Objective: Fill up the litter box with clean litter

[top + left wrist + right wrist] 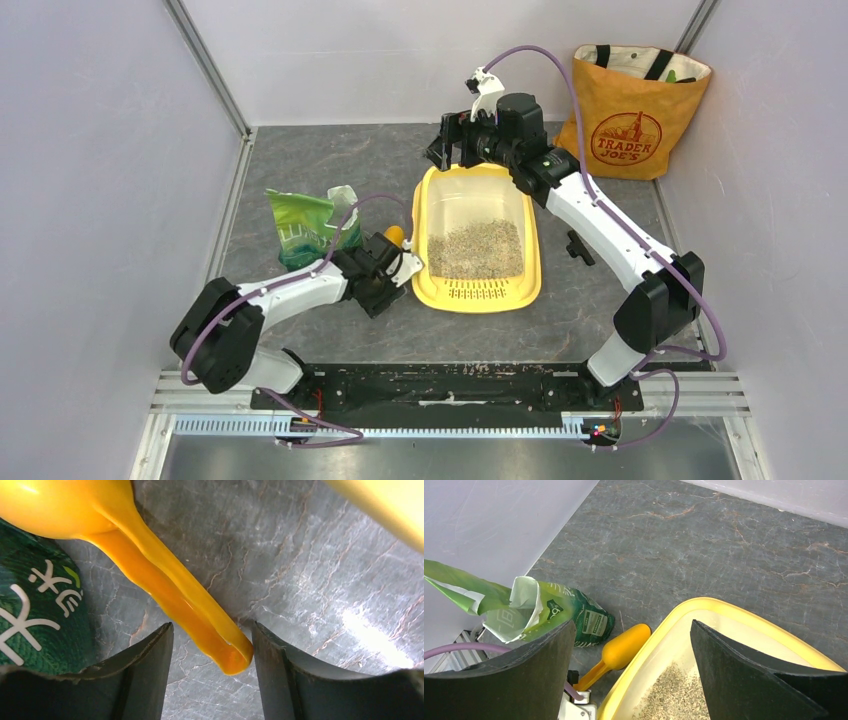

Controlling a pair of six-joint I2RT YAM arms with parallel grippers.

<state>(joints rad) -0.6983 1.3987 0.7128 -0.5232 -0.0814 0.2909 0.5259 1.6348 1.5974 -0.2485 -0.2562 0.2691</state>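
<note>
Top external: scoop (395,236) between bag (303,228), litter box (478,303)

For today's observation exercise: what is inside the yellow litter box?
Grey-beige litter covers the litter box floor from the middle to the slotted grate; the far end is bare pale plastic. The floor beneath the granules is hidden.

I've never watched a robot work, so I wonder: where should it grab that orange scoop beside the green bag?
On the scoop, grip the slim handle end, coming from above: it lies free on the table, between the left gripper's open fingers; the wide bowl sits beside the green bag.
</note>
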